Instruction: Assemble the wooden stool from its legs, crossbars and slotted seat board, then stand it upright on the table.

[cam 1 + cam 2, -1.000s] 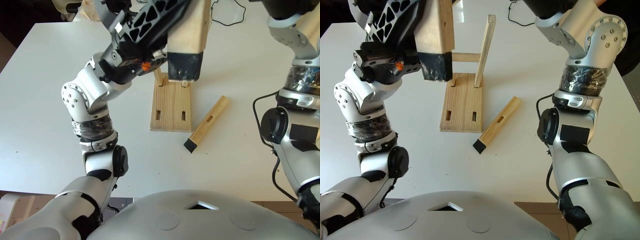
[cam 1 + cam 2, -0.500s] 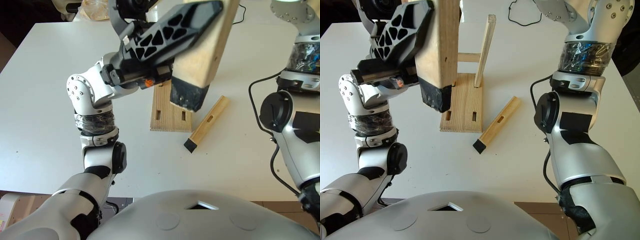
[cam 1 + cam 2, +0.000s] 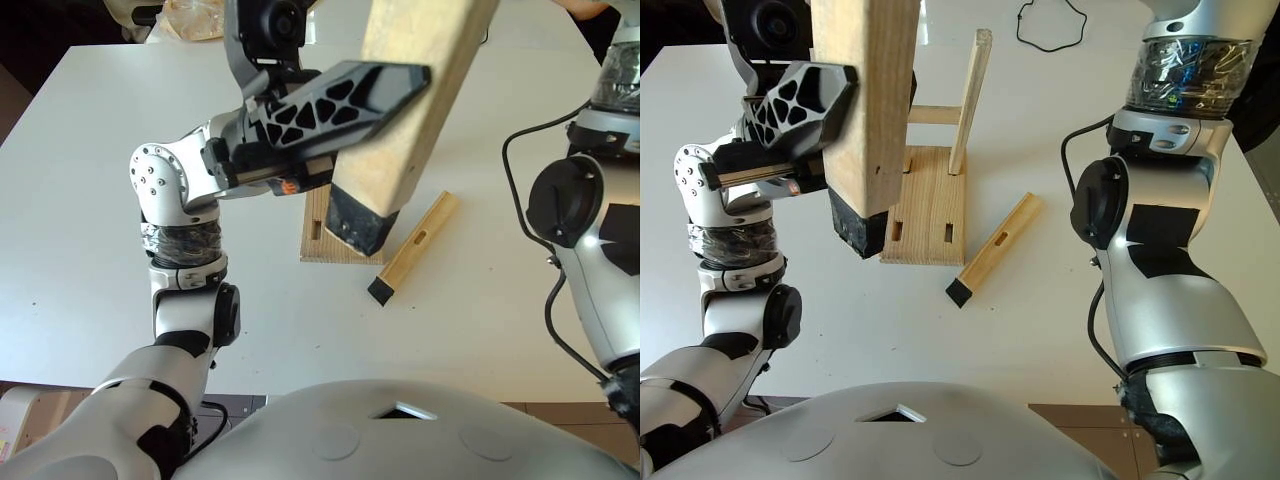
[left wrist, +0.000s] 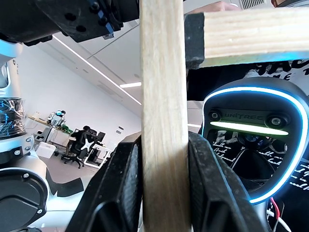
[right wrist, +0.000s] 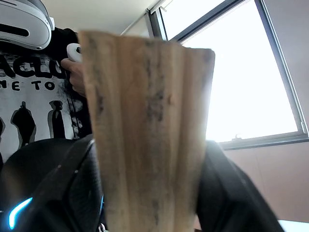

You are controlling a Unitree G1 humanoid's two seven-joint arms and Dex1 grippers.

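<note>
White counter [image 3: 80,150] carries the pale, grainy seat board [image 3: 930,190], lying flat with a thin upright leg [image 3: 970,100] and a crossbar [image 3: 933,114] at its far end. Just right of it, a slotted loose leg [image 3: 998,247] lies diagonally, black cap nearest. The left gripper [image 4: 164,181] clamps a held leg [image 3: 415,100] steeply above the board, cap down and top cut off. The right gripper [image 5: 149,188] is closing on a wooden piece [image 5: 149,121].

Both head eyes are looking forward and down from close above the desk [image 3: 80,150], sharing the seat board [image 3: 925,215] and loose leg [image 3: 997,247], slightly offset sideways. Each wrist camera is facing upward at very close range: the left along the wooden bar [image 4: 163,96] in the left claw [image 4: 164,183], the right along the wooden piece [image 5: 149,121] in the right claw [image 5: 149,188].
</note>
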